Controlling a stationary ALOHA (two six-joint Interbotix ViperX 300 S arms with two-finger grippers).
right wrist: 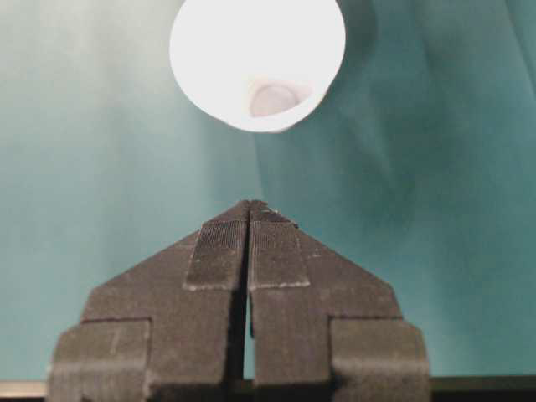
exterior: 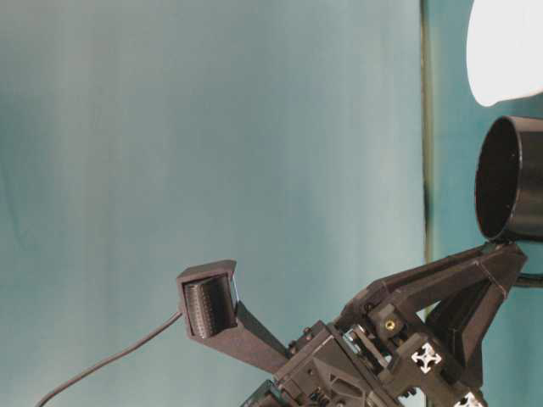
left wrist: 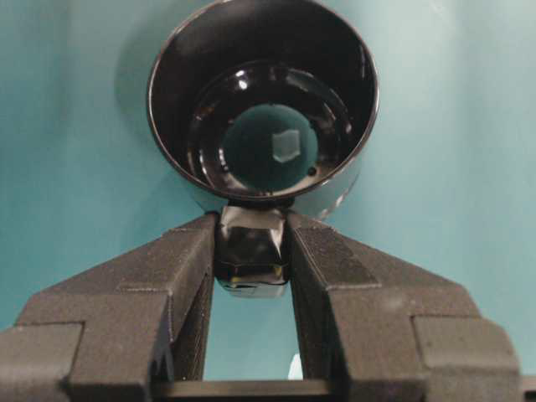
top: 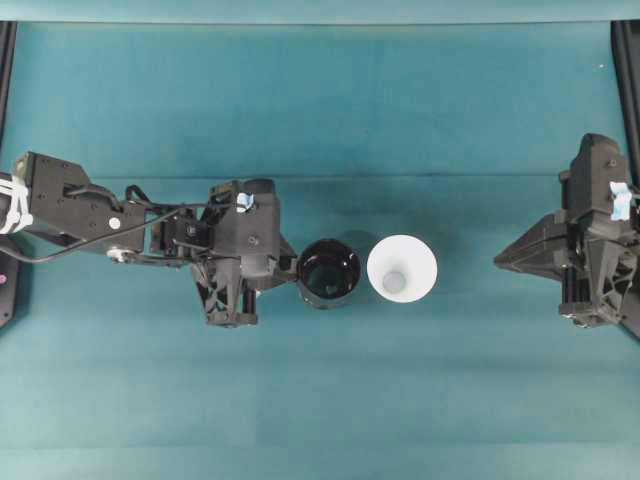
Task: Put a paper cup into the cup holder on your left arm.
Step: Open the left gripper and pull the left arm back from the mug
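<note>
Currently left gripper [left wrist: 251,251] clamps the cup holder [top: 328,272] by its handle; paper cup [top: 401,268] stands upright just beside it, well apart from the clenched, empty right gripper [right wrist: 249,209].

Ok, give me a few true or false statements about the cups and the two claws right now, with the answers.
1. The left claw grips the cup holder by its handle. True.
2. The paper cup sits inside the cup holder. False: it stands beside it on the table.
3. The right claw is shut and empty. True.
4. The cup holder has something in it. False: it is empty.
5. The paper cup lies on its side. False: it stands upright, mouth up.
</note>
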